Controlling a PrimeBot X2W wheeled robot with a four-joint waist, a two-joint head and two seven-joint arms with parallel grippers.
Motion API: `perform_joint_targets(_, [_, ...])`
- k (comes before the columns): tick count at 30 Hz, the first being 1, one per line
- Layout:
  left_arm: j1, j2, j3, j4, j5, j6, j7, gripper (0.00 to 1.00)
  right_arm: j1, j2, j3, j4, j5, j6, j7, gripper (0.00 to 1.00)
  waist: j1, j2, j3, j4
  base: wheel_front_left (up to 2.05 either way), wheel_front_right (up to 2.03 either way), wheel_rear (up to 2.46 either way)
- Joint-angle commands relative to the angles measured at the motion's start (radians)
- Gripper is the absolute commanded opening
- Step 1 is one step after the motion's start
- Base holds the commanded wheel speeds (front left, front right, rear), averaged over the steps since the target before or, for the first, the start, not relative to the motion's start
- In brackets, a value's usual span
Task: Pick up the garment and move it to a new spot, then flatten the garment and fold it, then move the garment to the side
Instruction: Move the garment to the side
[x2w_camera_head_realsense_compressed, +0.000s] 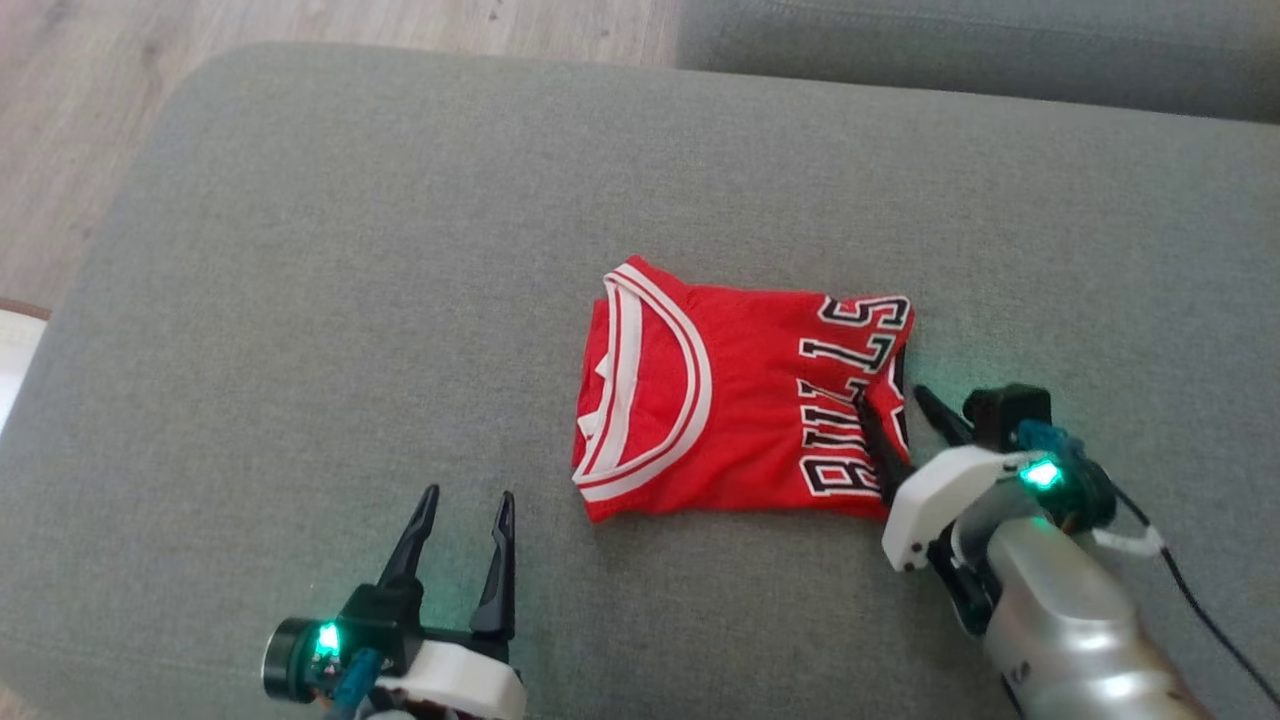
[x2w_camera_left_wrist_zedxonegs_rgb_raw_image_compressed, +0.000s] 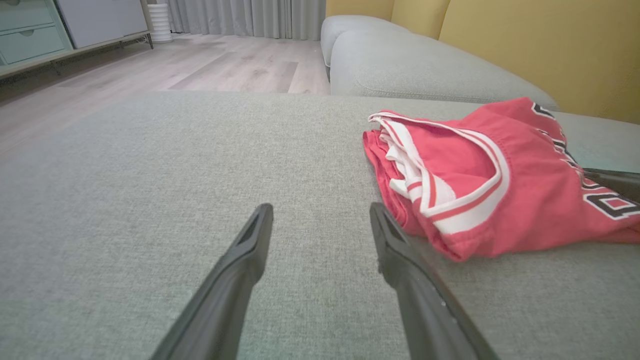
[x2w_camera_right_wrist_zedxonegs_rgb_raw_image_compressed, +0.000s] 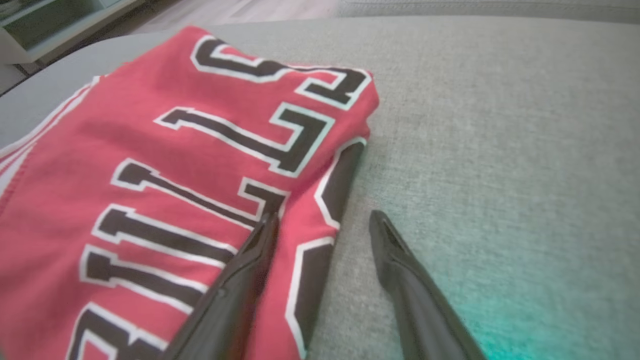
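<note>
A red Bulls jersey (x2w_camera_head_realsense_compressed: 740, 400) lies folded into a compact rectangle near the middle of a broad grey sofa cushion (x2w_camera_head_realsense_compressed: 300, 300). Its white-striped neckline faces the robot's left and the black-and-white lettering runs along the end on the robot's right. In the left wrist view the folded layers at the neckline end stand slightly open, showing white and red trim inside.

The left gripper (x2w_camera_head_realsense_compressed: 468, 495) sits low on the robot's left, over bare cushion. Its fingers (x2w_camera_left_wrist_zedxonegs_rgb_raw_image_compressed: 250, 250) are spread wide with nothing between them, and it is near the jersey's neckline corner but apart from it.

The right gripper (x2w_camera_head_realsense_compressed: 890, 395) is at the lettered end of the jersey, its fingers also spread wide and gripping nothing. In the right wrist view one finger (x2w_camera_right_wrist_zedxonegs_rgb_raw_image_compressed: 245, 280) lies over the lettering just inside the garment's edge, while the other finger lies over the grey fabric just beside that edge. Whether the first finger presses on the cloth cannot be told.

Pale wooden floor (x2w_camera_head_realsense_compressed: 80, 100) shows beyond the cushion, and a yellow backrest (x2w_camera_left_wrist_zedxonegs_rgb_raw_image_compressed: 550, 50) rises behind a second grey seat.
</note>
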Motion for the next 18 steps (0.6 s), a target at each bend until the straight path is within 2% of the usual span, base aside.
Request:
perform_joint_targets(1, [-0.037,0.002,0.031,-0.028,-0.004,0.008,-0.007,1.0,-0.004,0.009,0.045,0.017,0.01,-0.001,0.025,0.28,0.0001,0.0,0.005,-0.004,0.0,0.0,0.0])
perform_joint_targets(2, [-0.035,0.002,0.036,-0.028,-0.003,0.012,-0.007,1.0,-0.003,0.009,0.055,0.025,0.016,-0.001,0.021,0.0,0.0001,0.0,0.003,-0.013,0.0,0.0,0.0])
perform_joint_targets(5, [-0.032,0.002,0.05,-0.027,0.001,0.011,-0.007,1.0,-0.01,0.009,0.069,0.042,0.027,-0.001,-0.007,0.0,0.0001,0.0,-0.003,-0.066,0.0,0.0,0.0])
perform_joint_targets(8, [-0.038,0.002,0.056,-0.03,0.005,0.006,-0.007,1.0,-0.023,0.009,0.059,0.056,0.021,-0.001,-0.038,0.0,0.0001,0.0,-0.009,-0.148,0.0,0.0,0.0])
perform_joint_targets(11, [-0.05,0.002,0.06,-0.033,0.012,-0.002,-0.007,1.0,-0.028,0.009,0.059,0.056,0.022,-0.001,-0.054,0.0,0.0001,0.0,-0.016,-0.26,0.0,0.0,0.0])
perform_joint_targets(12, [-0.059,0.002,0.058,-0.032,0.015,-0.007,-0.007,1.0,-0.026,0.009,0.063,0.05,0.028,-0.001,-0.059,0.0,0.0001,0.0,-0.017,-0.337,0.0,0.0,0.0])
perform_joint_targets(18, [-0.082,0.002,0.052,-0.028,0.018,-0.018,-0.007,1.0,-0.013,0.009,0.083,0.022,0.071,-0.001,-0.065,0.0,0.0001,0.0,-0.016,-0.546,0.0,0.0,0.0])
